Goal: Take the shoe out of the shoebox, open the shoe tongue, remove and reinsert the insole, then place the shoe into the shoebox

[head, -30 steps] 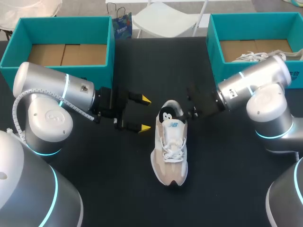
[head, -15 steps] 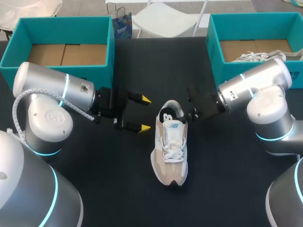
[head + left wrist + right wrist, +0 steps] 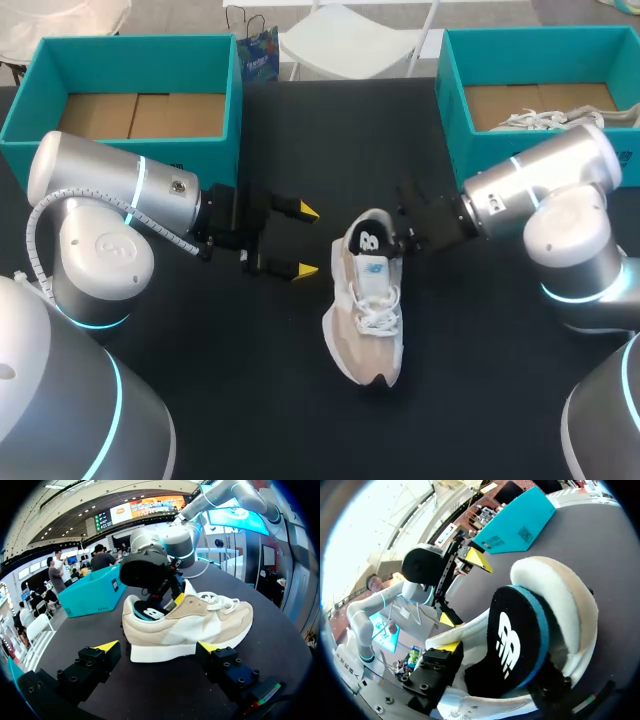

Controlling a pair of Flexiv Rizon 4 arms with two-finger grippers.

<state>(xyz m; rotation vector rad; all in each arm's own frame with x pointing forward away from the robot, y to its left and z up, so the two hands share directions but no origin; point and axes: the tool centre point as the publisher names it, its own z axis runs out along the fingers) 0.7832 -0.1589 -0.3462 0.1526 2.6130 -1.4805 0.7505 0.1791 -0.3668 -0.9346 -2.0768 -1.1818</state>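
Note:
A beige and white shoe (image 3: 365,310) lies on the black table, toe toward me. Its black insole (image 3: 370,240) with a blue edge sticks up out of the heel opening (image 3: 517,640). My right gripper (image 3: 403,240) is at the heel, its fingers (image 3: 440,667) spread open on either side of the raised insole. My left gripper (image 3: 305,240) stands open just left of the shoe, not touching it. In the left wrist view the shoe (image 3: 190,625) lies a little ahead of that gripper (image 3: 157,647).
A teal shoebox (image 3: 455,90) at the back right holds another white shoe (image 3: 530,120). A second teal box (image 3: 235,100) with a cardboard floor stands at the back left. Bare black table lies in front of the shoe.
The right gripper's fingers have spread apart at the heel. The shoe has shifted slightly to the right and the insole's heel end now stands higher. The left arm has not moved.

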